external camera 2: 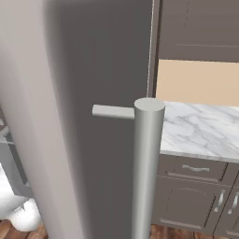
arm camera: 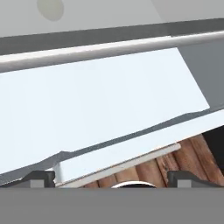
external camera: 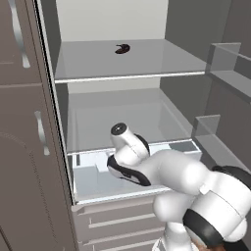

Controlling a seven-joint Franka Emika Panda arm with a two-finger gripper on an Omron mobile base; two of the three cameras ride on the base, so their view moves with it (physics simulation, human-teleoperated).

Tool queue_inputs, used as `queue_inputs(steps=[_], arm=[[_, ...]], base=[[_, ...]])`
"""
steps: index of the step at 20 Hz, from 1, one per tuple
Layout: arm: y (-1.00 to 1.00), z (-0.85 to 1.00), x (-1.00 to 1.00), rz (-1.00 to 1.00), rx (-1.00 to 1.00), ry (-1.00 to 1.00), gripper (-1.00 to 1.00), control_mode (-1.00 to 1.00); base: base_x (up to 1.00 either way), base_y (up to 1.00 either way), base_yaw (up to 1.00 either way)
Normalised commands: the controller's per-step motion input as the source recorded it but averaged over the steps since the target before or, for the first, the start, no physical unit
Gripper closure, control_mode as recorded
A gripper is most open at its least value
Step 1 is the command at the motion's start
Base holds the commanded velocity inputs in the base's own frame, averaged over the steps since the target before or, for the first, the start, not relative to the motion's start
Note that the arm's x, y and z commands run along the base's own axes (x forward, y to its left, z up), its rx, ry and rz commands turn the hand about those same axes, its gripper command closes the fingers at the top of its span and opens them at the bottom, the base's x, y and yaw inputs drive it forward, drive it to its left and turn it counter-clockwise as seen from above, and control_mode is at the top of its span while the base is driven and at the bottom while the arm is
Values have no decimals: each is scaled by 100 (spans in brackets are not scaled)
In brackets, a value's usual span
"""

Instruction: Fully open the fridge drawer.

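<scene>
The fridge stood open in the left base view, and the fridge drawer (external camera: pixel 93 179) sat at the bottom of the compartment, its pale front wall drawn forward to about the front edge of the fridge, directly above the grey-brown cabinet drawers (external camera: pixel 117 223). The white arm (external camera: pixel 181 179) reached down over the fridge drawer's right half, its wrist bent down over the front rim, and the arm itself hid the hand from that camera.

In the hand view, the hand (arm camera: pixel 111 177) looked straight down at the fridge drawer (arm camera: pixel 96 109). The 2 dark fingertips (arm camera: pixel 39 178) stood far apart, one near each lower corner, so the hand was spread wide and grasped nothing. The drawer's light rim ran between them and close to them, but whether they touched it, I could not tell. Beyond the rim, the wooden floor (arm camera: pixel 175 157) showed.

Above the fridge drawer, a glass shelf (external camera: pixel 132 66) carried 1 small dark item (external camera: pixel 122 48).

In the right base view, the fridge door (external camera 2: pixel 98 116) and its bar handle (external camera 2: pixel 147 168) stood close by, with a marble tabletop (external camera 2: pixel 200 128) behind.
</scene>
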Motion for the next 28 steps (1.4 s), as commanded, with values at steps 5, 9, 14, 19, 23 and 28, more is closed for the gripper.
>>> queue_inputs(steps=[5,9,14,19,23,28], arm=[[-64,-31,-86,-9,1,11,-100,-100],[-67,-37,-88,-8,1,9,-100,-100],[-60,-17,-84,-5,5,0,-100,-100],[-5,76,-42,0,21,-40,-100,-100],[0,100,-31,0,20,-53,-100,-100],[0,100,-29,0,15,-46,-100,-100]], base=[[0,0,0],[0,0,0],[0,0,0],[0,0,0],[0,0,0],[0,0,0]])
